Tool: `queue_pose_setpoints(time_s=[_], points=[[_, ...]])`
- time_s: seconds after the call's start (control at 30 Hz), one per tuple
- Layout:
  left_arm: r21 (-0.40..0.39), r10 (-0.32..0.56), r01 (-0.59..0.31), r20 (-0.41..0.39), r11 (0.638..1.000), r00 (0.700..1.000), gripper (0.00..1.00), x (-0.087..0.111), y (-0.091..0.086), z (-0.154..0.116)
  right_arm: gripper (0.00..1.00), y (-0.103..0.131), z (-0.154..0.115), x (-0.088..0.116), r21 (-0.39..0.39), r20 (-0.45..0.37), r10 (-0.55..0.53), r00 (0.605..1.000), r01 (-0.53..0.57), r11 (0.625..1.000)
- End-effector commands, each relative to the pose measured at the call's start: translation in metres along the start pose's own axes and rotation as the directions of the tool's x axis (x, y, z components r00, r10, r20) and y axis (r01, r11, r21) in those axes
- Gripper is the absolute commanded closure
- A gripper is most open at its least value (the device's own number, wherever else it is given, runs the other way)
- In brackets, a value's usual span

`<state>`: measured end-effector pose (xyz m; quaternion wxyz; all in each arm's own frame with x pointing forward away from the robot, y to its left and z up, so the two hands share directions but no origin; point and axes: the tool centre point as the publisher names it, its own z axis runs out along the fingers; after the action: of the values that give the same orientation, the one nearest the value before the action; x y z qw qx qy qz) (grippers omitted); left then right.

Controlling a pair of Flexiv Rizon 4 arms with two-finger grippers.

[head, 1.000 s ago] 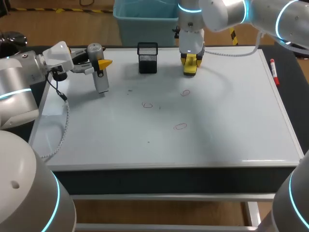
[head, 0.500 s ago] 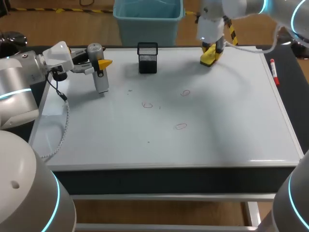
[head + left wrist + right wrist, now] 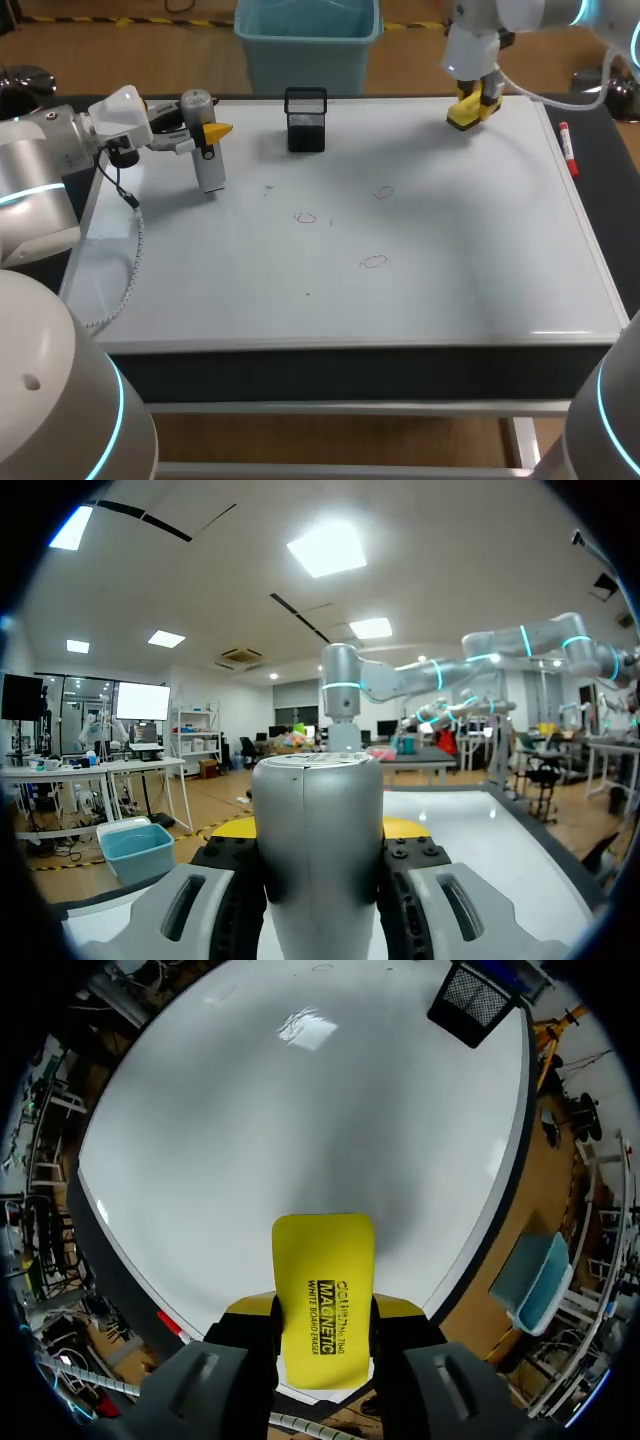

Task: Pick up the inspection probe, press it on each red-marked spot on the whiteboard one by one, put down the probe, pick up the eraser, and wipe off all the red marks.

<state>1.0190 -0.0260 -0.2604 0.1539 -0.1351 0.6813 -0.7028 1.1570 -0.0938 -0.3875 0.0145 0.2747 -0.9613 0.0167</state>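
Observation:
The grey cylindrical probe [image 3: 210, 170] stands upright over the whiteboard's [image 3: 480, 250] back left part, and my left gripper [image 3: 206, 132] is shut on its upper half. In the left wrist view the probe [image 3: 318, 880] fills the space between the fingers. My right gripper [image 3: 474, 106] hangs over the board's back right, shut on the yellow eraser [image 3: 465, 117]; the eraser [image 3: 325, 1290] juts out ahead of the fingers in the right wrist view. Three small red rings are drawn mid-board: one [image 3: 385, 192], another [image 3: 305, 217], and a third [image 3: 373, 262] nearest the front.
A black mesh pen holder [image 3: 305, 118] stands at the back of the board, between the two grippers. A red marker [image 3: 567, 147] lies just off the board's right edge.
My right arm has carried the eraser from the back middle, near the pen holder, rightward to the back right corner. The left arm and probe have kept still.

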Motion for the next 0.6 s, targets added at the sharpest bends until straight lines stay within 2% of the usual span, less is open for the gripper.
queue_pose_setpoints(time_s=[0.03,0.3,0.6], points=[[0.002,0.001,-0.001,0.001,1.0,1.0,1.0,0.0,0.0,0.0,1.0,-0.008,-0.007,0.021,0.004,0.025,0.032,0.999,-0.032,0.999],[0.002,0.001,-0.001,0.001,1.0,1.0,1.0,0.0,0.0,0.0,1.0,-0.024,-0.009,0.051,0.009,0.018,0.124,0.992,-0.125,0.992],[0.002,0.001,-0.001,0.001,1.0,1.0,1.0,0.0,0.0,0.0,1.0,-0.015,-0.012,0.073,-0.009,0.017,0.156,0.988,-0.156,0.988]])
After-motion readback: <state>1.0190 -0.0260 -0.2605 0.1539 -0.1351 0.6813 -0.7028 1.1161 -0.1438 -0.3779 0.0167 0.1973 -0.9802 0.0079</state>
